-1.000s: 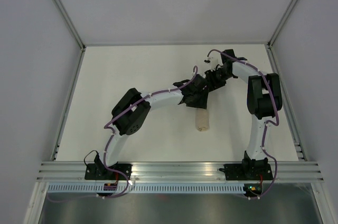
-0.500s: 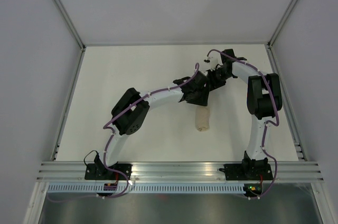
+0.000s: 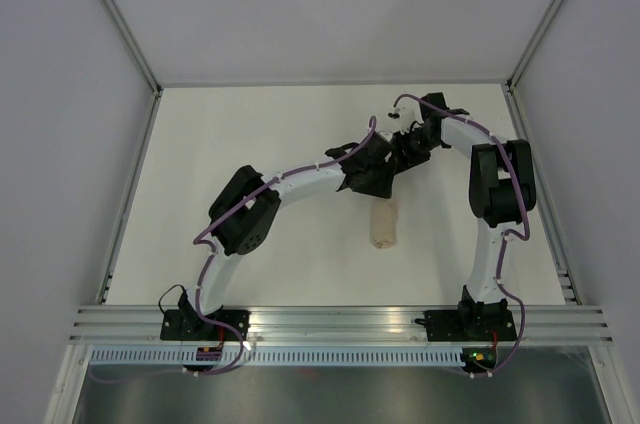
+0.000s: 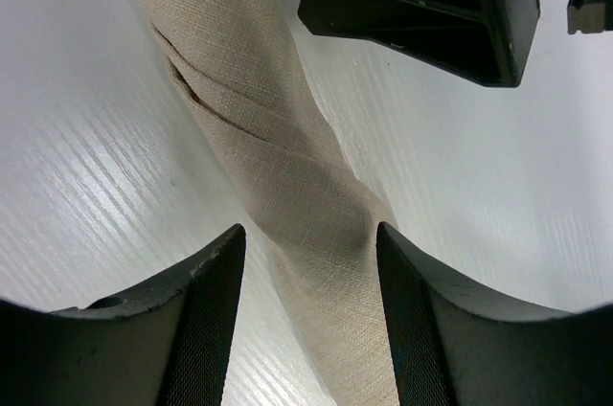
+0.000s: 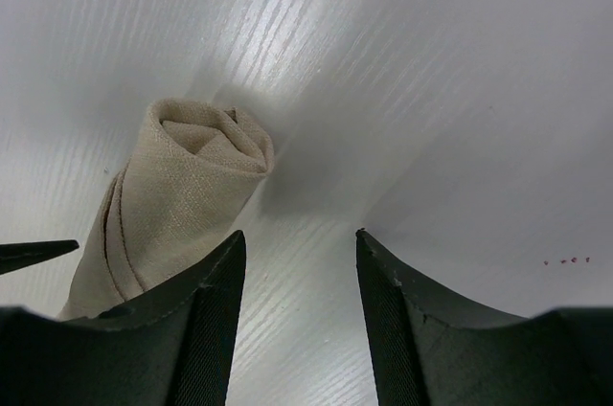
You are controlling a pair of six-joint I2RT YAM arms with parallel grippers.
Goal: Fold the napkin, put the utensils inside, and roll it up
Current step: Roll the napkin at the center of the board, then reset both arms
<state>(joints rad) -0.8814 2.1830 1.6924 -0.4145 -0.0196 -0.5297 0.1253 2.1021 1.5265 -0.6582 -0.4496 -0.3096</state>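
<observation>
The napkin (image 3: 383, 225) lay rolled into a tube on the table (image 3: 250, 134) between the arms, no fork in sight. The left gripper (image 4: 306, 267) stood wide apart astride the roll without pinching it; the right gripper (image 5: 299, 267), also parted and empty, hung beside its spiral end. Soft, light and apt to unwind, the cloth probably wanted a gentle hold across its middle, over the loose flap

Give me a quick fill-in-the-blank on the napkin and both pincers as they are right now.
1. The napkin lies on the table ____ into a tight tube.
2. The left pincer stands ____, with the napkin running between its jaws.
3. The right pincer grips ____; only bare table shows between its jaws.
Missing words: rolled; open; nothing.
</observation>
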